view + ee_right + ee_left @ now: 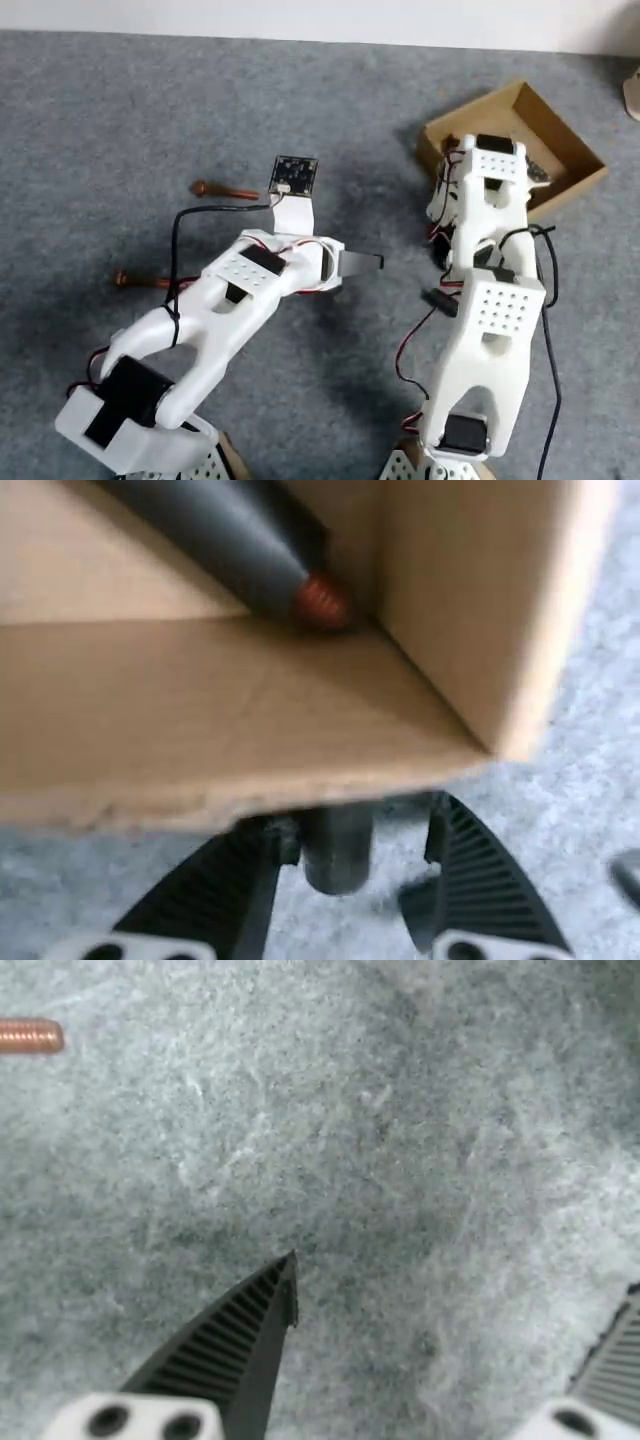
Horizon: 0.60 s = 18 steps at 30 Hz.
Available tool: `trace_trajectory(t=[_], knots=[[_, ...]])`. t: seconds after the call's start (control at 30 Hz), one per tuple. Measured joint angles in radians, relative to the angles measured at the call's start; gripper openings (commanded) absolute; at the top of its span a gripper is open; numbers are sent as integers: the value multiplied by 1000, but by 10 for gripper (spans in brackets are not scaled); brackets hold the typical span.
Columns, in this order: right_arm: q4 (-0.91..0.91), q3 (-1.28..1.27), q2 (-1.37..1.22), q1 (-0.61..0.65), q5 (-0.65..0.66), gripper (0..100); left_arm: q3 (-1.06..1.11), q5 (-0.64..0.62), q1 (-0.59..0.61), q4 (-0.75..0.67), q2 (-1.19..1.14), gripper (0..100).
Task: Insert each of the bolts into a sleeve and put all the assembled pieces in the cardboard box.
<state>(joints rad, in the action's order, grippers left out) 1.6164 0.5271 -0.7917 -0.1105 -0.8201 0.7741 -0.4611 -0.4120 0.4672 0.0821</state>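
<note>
Two copper bolts lie on the grey carpet, one (225, 189) at the far left and one (140, 280) nearer. My left gripper (450, 1300) hangs open over bare carpet, with a bolt's threaded end (30, 1036) off to one side. In the high view it (358, 264) points toward the right arm. My right gripper (350, 865) is at the cardboard box (560, 140), just outside its wall (200, 770), and is open around a dark sleeve (336, 848). Inside the box lies an assembled piece (225, 530) with the bolt's tip (322, 600) showing.
The left arm's camera board (295, 175) sticks up beside the far bolt. The right arm (490, 300) stretches from the front edge to the box and covers its near corner. Open carpet lies between the two arms.
</note>
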Motion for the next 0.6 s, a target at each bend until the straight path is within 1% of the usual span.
trace_trajectory(t=[0.17, 0.23, 0.3, 0.37, 0.43, 0.6], knots=[[-12, 18, -18, 0, 0, 190, 0, 0, 0, 0, 0, 442], [-12, 40, -25, 2, 0, 122, 0, 0, 0, 0, 0, 442], [6, 68, -32, 2, 0, 3, 0, 0, 0, 0, 0, 442], [31, 103, -40, -6, 0, 21, 0, 0, 0, 0, 0, 442], [51, 132, -49, -15, 0, 1, 0, 0, 0, 0, 0, 442], [115, 178, -51, -26, 3, 5, 0, 0, 0, 0, 0, 442]])
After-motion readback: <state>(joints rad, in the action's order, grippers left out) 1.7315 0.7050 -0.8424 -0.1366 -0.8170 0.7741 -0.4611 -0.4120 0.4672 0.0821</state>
